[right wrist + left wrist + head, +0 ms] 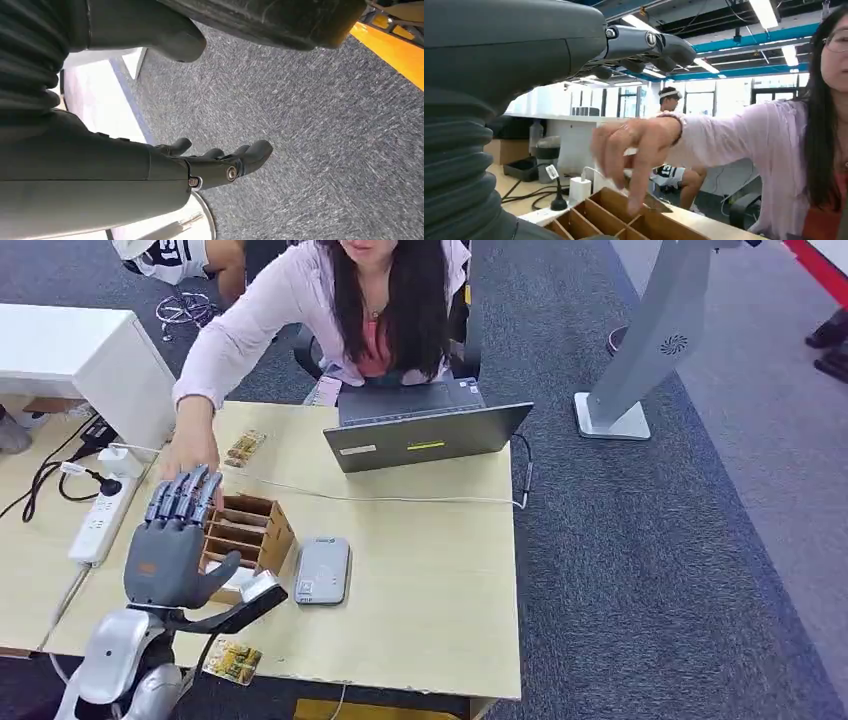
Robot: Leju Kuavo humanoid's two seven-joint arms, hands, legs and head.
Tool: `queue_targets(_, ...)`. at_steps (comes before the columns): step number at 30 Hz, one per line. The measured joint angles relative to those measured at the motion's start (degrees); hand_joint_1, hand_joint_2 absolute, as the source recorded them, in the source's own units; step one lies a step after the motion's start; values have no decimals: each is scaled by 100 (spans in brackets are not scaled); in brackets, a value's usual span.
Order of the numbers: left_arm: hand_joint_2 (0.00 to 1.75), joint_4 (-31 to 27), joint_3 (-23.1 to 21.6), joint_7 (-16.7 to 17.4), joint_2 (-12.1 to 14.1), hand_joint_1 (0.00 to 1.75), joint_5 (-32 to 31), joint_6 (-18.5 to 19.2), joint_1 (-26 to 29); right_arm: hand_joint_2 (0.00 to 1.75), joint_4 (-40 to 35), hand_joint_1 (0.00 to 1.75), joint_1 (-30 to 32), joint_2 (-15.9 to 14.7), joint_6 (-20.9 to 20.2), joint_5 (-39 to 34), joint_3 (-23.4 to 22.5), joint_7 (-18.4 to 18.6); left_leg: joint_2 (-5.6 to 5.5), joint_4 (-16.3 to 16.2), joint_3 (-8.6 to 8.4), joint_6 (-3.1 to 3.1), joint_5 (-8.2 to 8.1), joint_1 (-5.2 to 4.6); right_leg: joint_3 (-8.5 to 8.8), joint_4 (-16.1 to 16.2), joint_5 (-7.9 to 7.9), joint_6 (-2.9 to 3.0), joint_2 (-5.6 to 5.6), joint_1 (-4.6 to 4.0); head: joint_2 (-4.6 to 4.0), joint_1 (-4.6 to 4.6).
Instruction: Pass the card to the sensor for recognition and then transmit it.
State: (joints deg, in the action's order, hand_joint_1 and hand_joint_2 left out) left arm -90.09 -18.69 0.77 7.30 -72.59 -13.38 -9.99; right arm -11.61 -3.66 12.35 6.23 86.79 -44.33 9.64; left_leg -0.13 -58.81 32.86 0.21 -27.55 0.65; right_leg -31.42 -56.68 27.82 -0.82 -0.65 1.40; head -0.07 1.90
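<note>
The light wooden table (420,570) carried everything. At its far edge an open grey laptop (425,435) stood before a seated person (340,310), whose hand (190,450) reached down to the far left corner of the wooden slotted box (248,532). A white power strip (100,518) lay at about nine o'clock from the box. The grey sensor (323,570) lay flat just beside the box, at three o'clock from it. One patterned card (245,448) lay at twelve o'clock from the box, near the person's hand; another card (233,661) lay at six o'clock, at the table's near edge.

The left hand (175,545) hovered over the box, fingers (185,495) straight and slightly apart, holding nothing. The near card lay below its wrist, well apart from the fingers. The right hand (220,160) hung over grey carpet (325,125), fingers loosely spread and empty.
</note>
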Motion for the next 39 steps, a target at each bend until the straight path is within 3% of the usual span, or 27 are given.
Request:
queue_targets(27, 175, -179, -133, 26, 22, 0, -66, 13, 205, 175, 2, 0, 1, 0, -4, -7, -72, 2, 0, 0, 0, 0, 0, 0, 0, 0, 0, 0, 0, 0, 0, 2)
queue_targets(39, 175, 66, -133, 116, 20, 0, -28, 92, 214, 175, 2, 0, 0, 0, -26, 2, -72, 2, 0, 0, 0, 0, 0, 0, 0, 0, 0, 0, 0, 0, 0, 2)
